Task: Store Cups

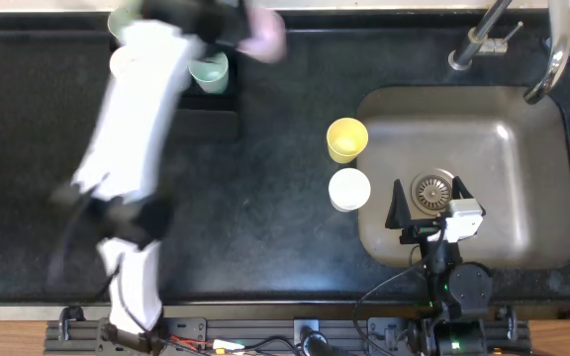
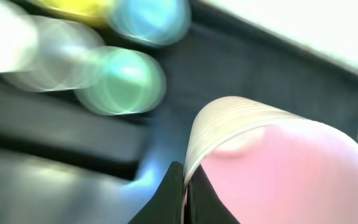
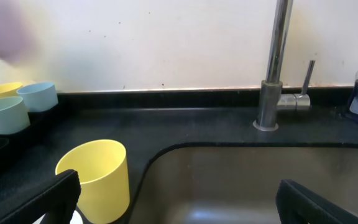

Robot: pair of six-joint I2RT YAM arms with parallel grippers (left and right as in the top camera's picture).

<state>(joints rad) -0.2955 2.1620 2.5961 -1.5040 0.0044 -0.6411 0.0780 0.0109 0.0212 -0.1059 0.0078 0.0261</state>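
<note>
Over the sink (image 1: 522, 148), the right gripper (image 1: 427, 203) is hanging with its fingers spread wide, gripping nothing. Just left of the sink, a white cup (image 1: 349, 189) and a yellow cup (image 1: 346, 138) are standing on the counter, the yellow one mouth up and empty. Far left of the sink, the left gripper (image 2: 184, 183) is pinching the rim of a tilted pink cup (image 2: 278, 168) beside a green cup (image 3: 5, 115), a blue cup (image 3: 37, 96) and a second yellow cup (image 3: 2, 90).
</note>
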